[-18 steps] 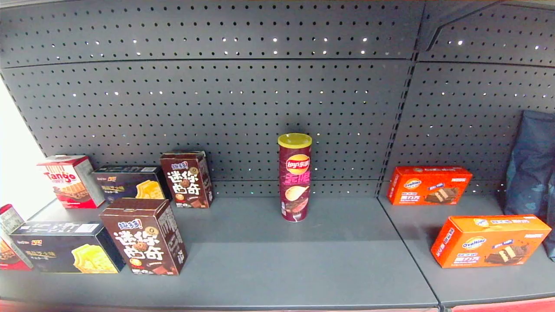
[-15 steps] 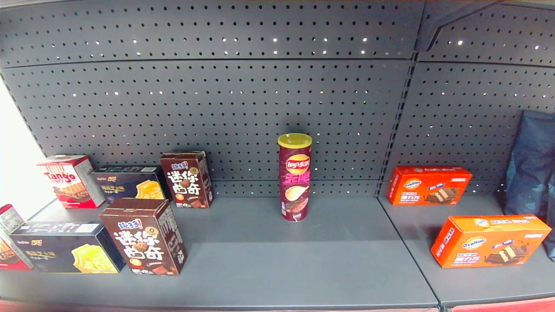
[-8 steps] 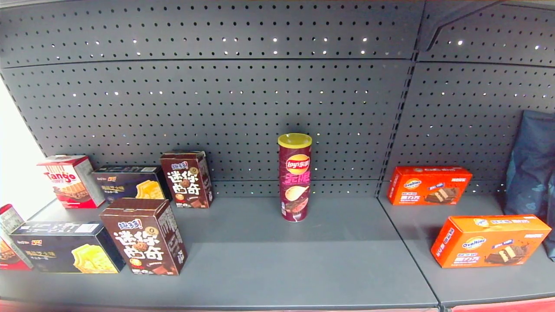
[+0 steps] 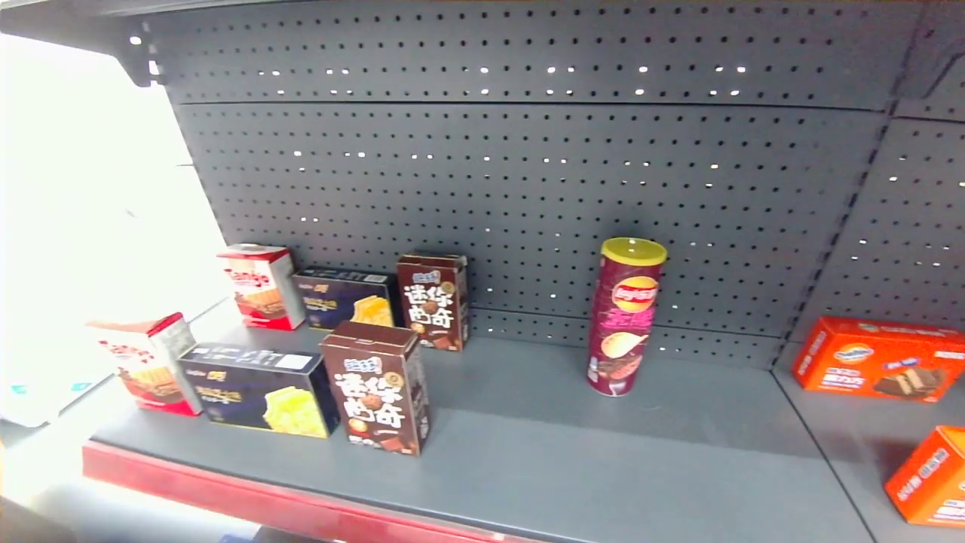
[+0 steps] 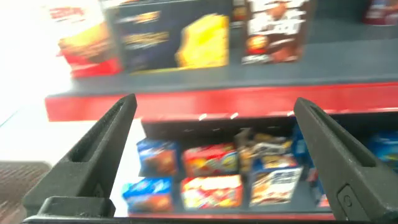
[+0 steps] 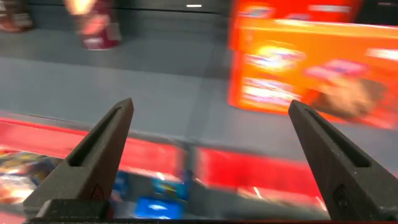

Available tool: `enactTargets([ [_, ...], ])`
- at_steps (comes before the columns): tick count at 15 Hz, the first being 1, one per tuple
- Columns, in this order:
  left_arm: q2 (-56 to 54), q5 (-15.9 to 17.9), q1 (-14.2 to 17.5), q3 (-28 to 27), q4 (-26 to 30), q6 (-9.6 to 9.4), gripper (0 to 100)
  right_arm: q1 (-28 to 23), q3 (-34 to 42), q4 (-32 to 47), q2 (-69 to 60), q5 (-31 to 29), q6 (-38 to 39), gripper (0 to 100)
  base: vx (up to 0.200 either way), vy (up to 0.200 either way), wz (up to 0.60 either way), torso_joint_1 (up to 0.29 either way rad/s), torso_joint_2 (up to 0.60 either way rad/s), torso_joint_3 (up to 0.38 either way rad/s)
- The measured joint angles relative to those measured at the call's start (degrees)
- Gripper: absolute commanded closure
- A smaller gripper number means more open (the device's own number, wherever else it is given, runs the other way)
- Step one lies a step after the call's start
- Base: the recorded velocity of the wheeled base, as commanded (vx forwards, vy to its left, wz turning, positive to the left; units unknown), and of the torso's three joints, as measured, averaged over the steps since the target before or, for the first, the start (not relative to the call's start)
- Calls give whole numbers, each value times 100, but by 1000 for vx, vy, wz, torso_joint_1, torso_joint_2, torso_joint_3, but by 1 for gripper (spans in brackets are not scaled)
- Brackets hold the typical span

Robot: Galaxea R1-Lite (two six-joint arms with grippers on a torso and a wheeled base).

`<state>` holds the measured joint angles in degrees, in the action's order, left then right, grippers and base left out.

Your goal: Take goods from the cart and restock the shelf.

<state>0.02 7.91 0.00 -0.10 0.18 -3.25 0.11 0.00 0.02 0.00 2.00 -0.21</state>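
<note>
- Head view: chip can [image 4: 626, 317] stands upright at the back of the grey shelf [image 4: 528, 452]; snack boxes [image 4: 381, 388] to its left, orange boxes [image 4: 878, 358] to its right.
- Left wrist view adds blurred packets [image 5: 211, 174] on a lower tier (under the red edge [image 5: 373, 93]).
- L gripper [image 5: 214, 104]: fingers wide apart, empty, pointing at the shelf front, left of the can.
- R gripper [image 6: 211, 107]: likewise spread, empty, right of the can [image 6: 96, 28].

Dark grey perforated metal back panel [image 4: 528, 188] ran behind the shelf [image 4: 565, 467]. Orange cardboard box [image 4: 878, 366] lay at shelf's back right; 2nd orange box [image 4: 931, 475] nr front right edge. Blurred blue & red packets [image 5: 211, 180] sat on tier below.
</note>
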Motion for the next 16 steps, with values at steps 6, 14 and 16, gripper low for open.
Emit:
enactTargets([
  [6, 0, -33, 0, 0, -9, 69, 0, 0, 0, -2, 0, -4, 5, 0, 0, 0, 600, 2, 5, 3],
  [14, 0, -28, 0, 0, -7, 59, 0, 0, 0, -2, 0, -9, 13, 0, 0, 0, 600, 2, 3, 4],
  [16, 0, -34, 2, 0, -9, 59, 0, 0, 0, -2, 0, -9, 16, 0, 0, 0, 0, 0, 0, 0],
])
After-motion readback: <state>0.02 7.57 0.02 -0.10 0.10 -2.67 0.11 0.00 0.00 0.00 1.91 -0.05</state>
